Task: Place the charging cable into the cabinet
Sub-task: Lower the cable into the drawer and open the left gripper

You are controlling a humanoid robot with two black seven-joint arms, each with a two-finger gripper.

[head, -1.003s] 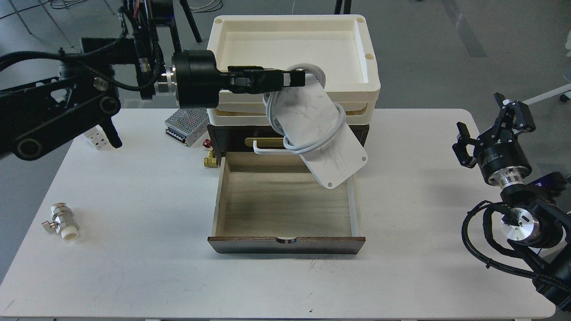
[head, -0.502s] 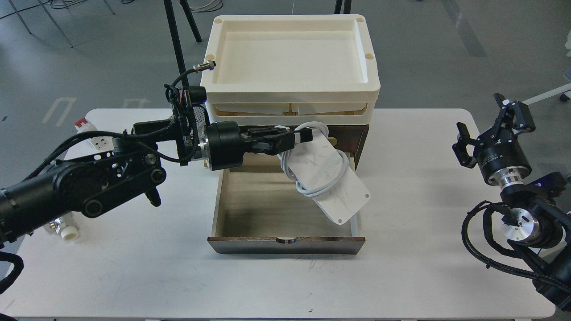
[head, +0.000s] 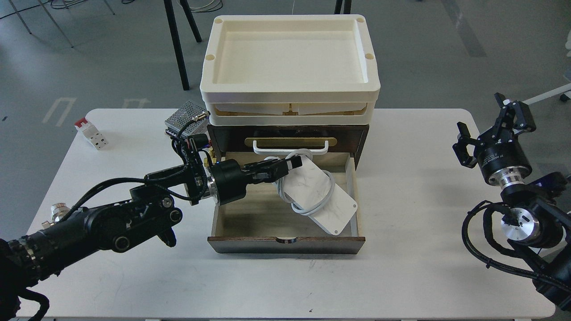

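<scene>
My left arm (head: 111, 223) was black all over, made of thick, rounded parts with round bolt holes in the sides. Black cables ran along it in loose loops, and a few thin red wires showed near the wrist. A shiny silver ring sat just behind a fat black drum, and my left gripper (head: 292, 163) was black too, with a small white patch at its tip. My right arm (head: 522, 223) was black with shiny silver rings and a round silver cap. A thick black cable curled beside it. My right gripper (head: 495, 125) had chunky black fingers (head: 519, 113), and small white writing ran around the drum behind them.
</scene>
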